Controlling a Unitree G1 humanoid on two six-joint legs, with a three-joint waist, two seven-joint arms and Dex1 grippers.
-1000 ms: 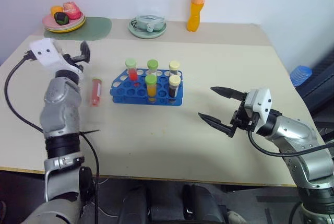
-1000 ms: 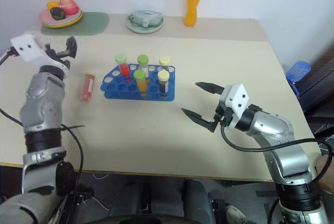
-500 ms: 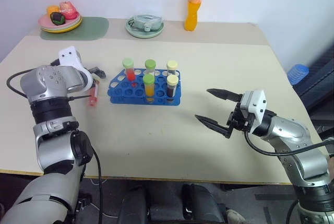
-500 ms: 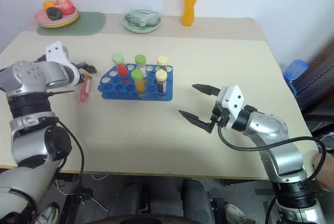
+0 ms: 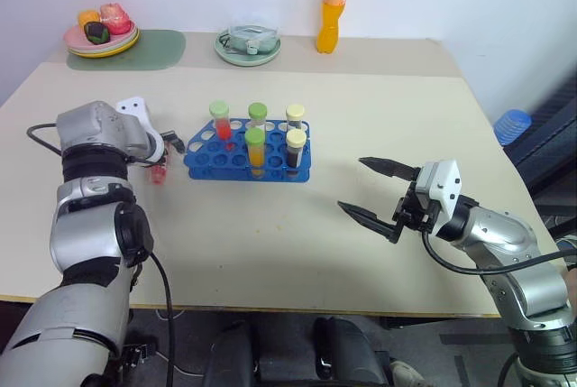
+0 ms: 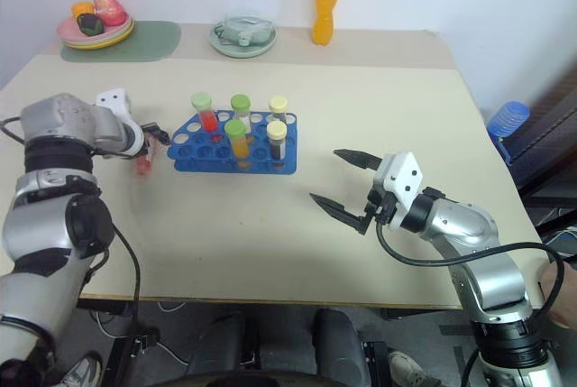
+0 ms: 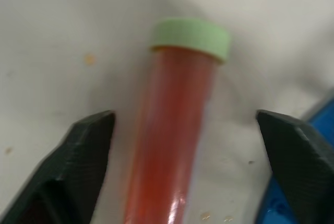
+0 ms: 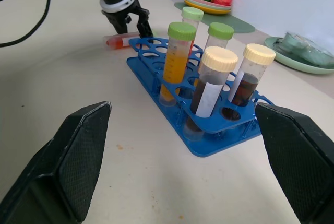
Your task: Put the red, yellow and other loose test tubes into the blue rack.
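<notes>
A loose test tube (image 5: 160, 172) with red liquid and a green cap lies flat on the table just left of the blue rack (image 5: 206, 149). My left gripper (image 5: 166, 154) points down over it. In the left wrist view the tube (image 7: 172, 130) lies between the two black fingers (image 7: 86, 151), which are open with a gap on each side. The rack holds several upright capped tubes: red, yellow-orange (image 5: 255, 146) and dark brown (image 5: 296, 149). My right gripper (image 5: 352, 185) hovers open over the table to the right of the rack, with nothing between its fingers.
At the back edge stand a tall orange drink bottle (image 5: 330, 8), a pale green round dish (image 5: 248, 45) and a plate of food (image 5: 101, 33) on a green mat. A blue object (image 5: 511, 125) sits off the table's right side.
My left arm has come down and its gripper has tipped from raised to pointing down, so its fingers now straddle the red tube. The right arm has kept still.
</notes>
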